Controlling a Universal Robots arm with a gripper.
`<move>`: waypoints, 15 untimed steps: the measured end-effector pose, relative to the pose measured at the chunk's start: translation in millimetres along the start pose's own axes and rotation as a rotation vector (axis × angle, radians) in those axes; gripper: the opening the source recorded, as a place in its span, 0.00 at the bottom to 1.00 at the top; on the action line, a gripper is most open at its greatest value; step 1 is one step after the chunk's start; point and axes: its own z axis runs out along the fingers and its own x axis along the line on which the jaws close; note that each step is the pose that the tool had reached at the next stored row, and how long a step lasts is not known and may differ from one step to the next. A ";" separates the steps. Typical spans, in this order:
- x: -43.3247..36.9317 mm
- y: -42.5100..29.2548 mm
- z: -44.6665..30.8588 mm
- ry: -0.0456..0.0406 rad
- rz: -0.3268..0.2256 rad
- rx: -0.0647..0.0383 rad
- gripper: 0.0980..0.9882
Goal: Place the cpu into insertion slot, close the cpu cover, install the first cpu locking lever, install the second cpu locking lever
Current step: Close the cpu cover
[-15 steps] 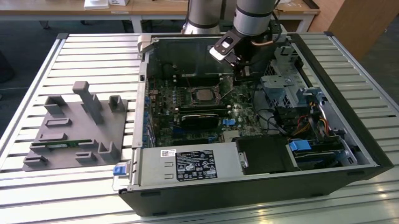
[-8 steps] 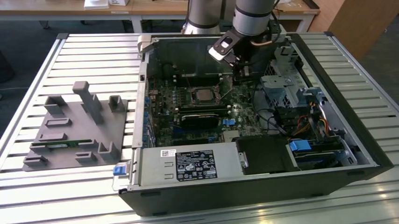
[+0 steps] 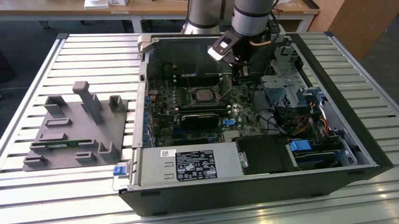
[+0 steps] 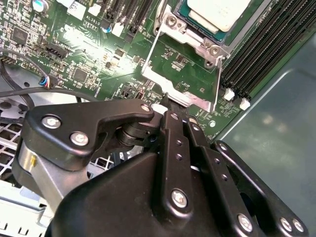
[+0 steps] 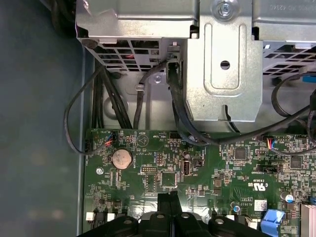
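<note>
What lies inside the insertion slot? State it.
The cpu lies in the insertion slot, its metal top uncovered, the cpu cover open. The slot's floor under it is hidden.

The arm (image 3: 252, 16) is a smooth silver-grey tube, and a pale grey block (image 3: 223, 46) sits at its wrist. The gripper (image 4: 169, 112) is matte black, made of flat linked bars fixed with round silver screws (image 4: 178, 198).

Exterior overhead; wrist views near motherboard (image 5: 197, 168)
</note>
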 end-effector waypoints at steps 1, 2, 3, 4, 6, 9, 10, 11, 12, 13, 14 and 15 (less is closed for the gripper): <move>0.0 -0.3 0.0 0.0000 0.000 0.000 0.01; 0.0 -0.6 0.0 0.0000 0.000 0.000 0.01; 0.0 -0.9 0.0 0.0000 0.000 0.000 0.01; 0.0 -1.3 0.0 0.0000 0.000 0.000 0.01; 0.0 -2.0 0.0 0.0001 0.000 0.000 0.01; 0.0 -2.6 -0.1 0.0000 0.000 0.000 0.01; 0.0 -2.9 0.0 0.0000 0.000 0.000 0.01; 0.0 -3.2 -0.1 0.0000 0.000 0.000 0.01; 0.0 -3.5 0.0 0.0001 0.000 0.000 0.01; 0.0 -3.7 -0.1 0.0000 0.000 0.000 0.01; 0.0 -3.9 -0.1 0.0001 0.000 0.000 0.01; 0.0 -4.1 -0.1 0.0000 0.000 0.000 0.01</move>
